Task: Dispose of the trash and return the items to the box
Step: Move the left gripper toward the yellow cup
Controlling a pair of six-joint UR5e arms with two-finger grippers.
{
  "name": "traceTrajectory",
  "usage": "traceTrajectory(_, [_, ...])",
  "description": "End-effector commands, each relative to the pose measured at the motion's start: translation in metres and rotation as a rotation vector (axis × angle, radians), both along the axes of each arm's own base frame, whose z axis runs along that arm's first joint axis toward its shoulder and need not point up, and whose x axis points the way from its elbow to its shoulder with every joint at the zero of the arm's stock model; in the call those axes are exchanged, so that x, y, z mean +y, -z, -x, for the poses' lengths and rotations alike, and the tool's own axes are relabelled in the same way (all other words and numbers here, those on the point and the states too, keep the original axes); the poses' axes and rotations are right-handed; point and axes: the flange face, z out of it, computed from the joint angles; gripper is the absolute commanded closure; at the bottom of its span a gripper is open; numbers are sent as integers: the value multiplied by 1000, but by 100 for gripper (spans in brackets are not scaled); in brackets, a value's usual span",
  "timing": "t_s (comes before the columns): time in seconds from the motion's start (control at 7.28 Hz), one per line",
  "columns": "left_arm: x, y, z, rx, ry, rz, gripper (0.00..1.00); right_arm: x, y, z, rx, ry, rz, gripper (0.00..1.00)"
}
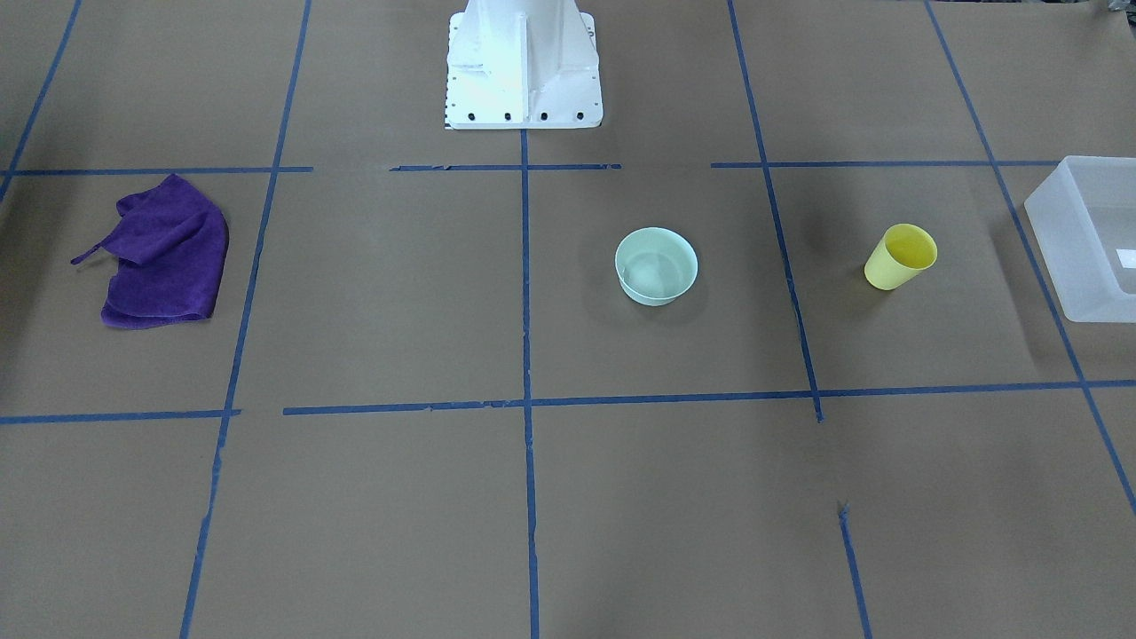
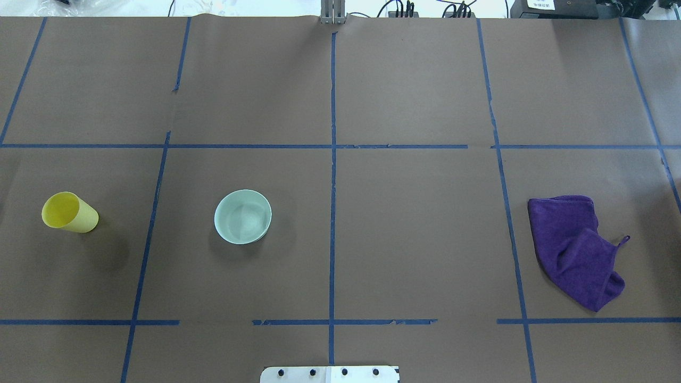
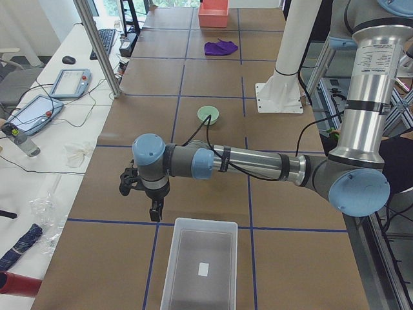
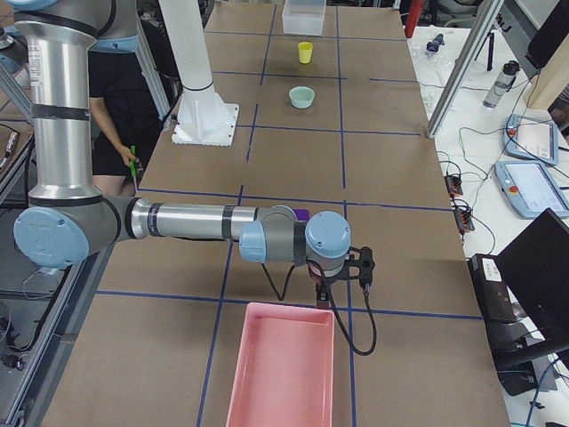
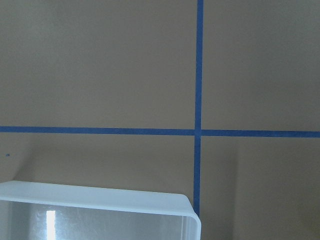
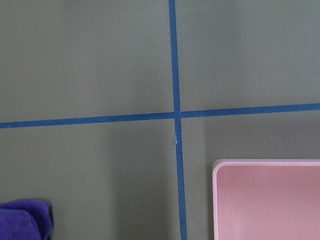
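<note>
Honestly, you had 0 of this job done here, far as I could tell. The yellow cup (image 1: 901,256) stood upright on the table near the box (image 1: 1056,257), not in it, and the box showed only a small white label inside. The mint bowl (image 1: 656,266) sat mid-table. The purple cloth (image 1: 164,253) lay at the other end near the pink bin (image 4: 289,307), which held nothing I could see. Your left gripper (image 3: 155,212) hung just beside the box and your right gripper (image 4: 320,286) by the pink bin. I couldn't tell if either was open or closed. All 3 things were left to sort.
</note>
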Motion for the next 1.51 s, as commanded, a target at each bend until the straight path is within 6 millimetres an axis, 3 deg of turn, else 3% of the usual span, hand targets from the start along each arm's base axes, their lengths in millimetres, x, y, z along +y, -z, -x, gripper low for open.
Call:
traceTrajectory(0.0, [-15,49,-75,6,-134,-180,0,-1,12,0,-4,0,-22,0])
traceTrajectory(0.14, [-4,45,-89,18,-166,-225,0,2,14,1,-7,1,-27,0])
traceTrajectory(0.27, [-6,59,-92,26,-171,-308,0,4,19,1,-8,0,-37,0])
traceTrajectory(0.41, [-10,58,-94,28,-169,-328,0,4,19,1,-5,0,-38,0])
traceTrajectory(0.69, [7,34,-150,36,-228,-249,0,4,21,1,-3,0,-41,0])
traceTrajectory(0.82, [13,49,-163,72,-147,-219,0,4,19,0,11,-1,-38,0])
traceTrajectory(1.24, [98,51,-200,185,10,-44,0,-4,40,7,14,17,-82,0])
traceTrajectory(1.37, [112,51,-221,221,34,10,0,-3,40,8,12,16,-83,0])
